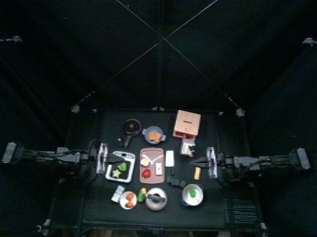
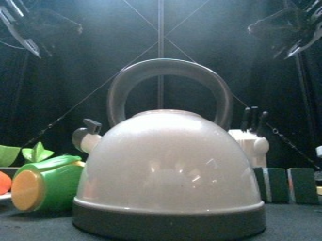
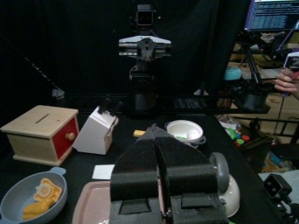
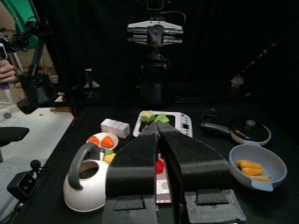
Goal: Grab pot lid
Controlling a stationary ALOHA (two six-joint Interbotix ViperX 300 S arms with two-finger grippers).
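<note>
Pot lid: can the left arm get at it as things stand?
Probably yes. The pot lid lies on the frying pan on the left arm's half of the table, with nothing on top of it and only a bowl beside it. The left gripper is shut, so it would have to open first.

Dim all round, black curtains swallowing the light. Overhead glow puts soft glare on the white kettle [image 2: 170, 160], close and slightly blurred. Upper right, a monitor [image 3: 274, 15] shines bright.
</note>
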